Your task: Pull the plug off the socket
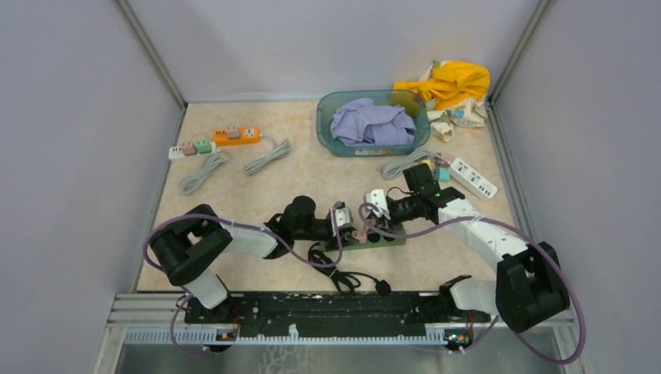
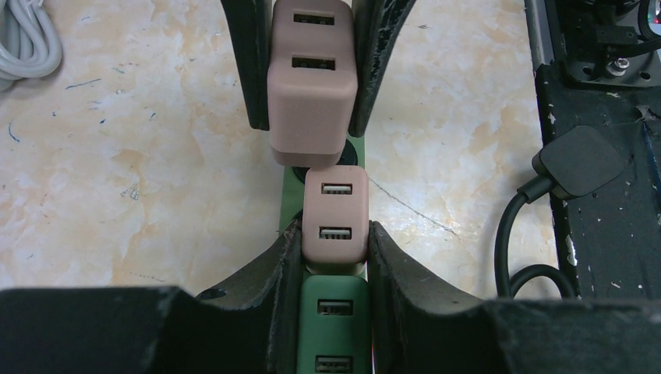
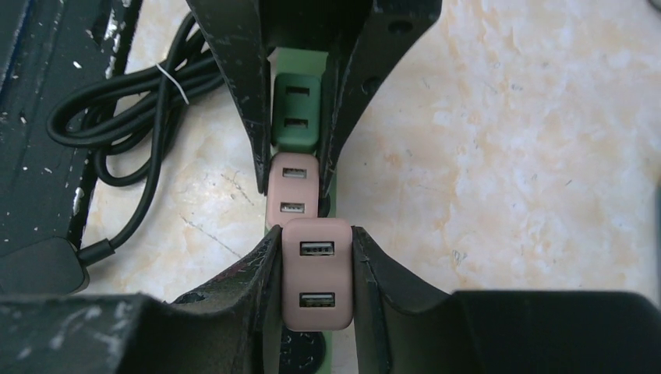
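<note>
My right gripper (image 3: 316,238) is clamped tight on the end pink plug (image 3: 316,284), lower centre. My left gripper (image 2: 334,234) pinches the middle pink plug (image 2: 335,222), bracing the green strip (image 1: 383,241). The strip runs vertically in frame, so I judge the pull goes square to it, toward the lens.

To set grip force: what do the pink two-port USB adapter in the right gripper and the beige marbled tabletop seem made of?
Pink two-port USB adapter: probably moulded plastic, matte and smooth; even colour, rounded corners, no glare. Beige marbled tabletop: perhaps laminate or vinyl printed like stone; flat veins, thin scratches, dull sheen.
</note>
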Action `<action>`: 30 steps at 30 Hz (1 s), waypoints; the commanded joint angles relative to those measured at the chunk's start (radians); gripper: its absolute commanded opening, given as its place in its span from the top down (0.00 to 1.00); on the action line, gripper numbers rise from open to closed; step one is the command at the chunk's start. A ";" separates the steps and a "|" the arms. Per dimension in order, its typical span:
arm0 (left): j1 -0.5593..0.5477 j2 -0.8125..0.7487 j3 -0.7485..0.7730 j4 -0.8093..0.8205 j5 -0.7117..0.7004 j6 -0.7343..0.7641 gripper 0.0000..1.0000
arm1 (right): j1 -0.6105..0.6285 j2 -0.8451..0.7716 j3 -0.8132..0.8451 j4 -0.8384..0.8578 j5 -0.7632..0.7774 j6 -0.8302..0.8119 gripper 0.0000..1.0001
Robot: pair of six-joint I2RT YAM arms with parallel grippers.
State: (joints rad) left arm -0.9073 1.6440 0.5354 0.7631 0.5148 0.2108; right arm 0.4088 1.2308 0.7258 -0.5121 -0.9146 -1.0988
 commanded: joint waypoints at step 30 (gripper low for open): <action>0.005 -0.008 0.009 -0.163 -0.061 -0.123 0.85 | -0.245 0.115 -0.083 0.841 0.818 0.874 0.84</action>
State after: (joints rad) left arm -0.9073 1.6356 0.5495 0.7357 0.4858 0.1413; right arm 0.1722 1.2942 0.6464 0.1333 -0.3626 -0.3866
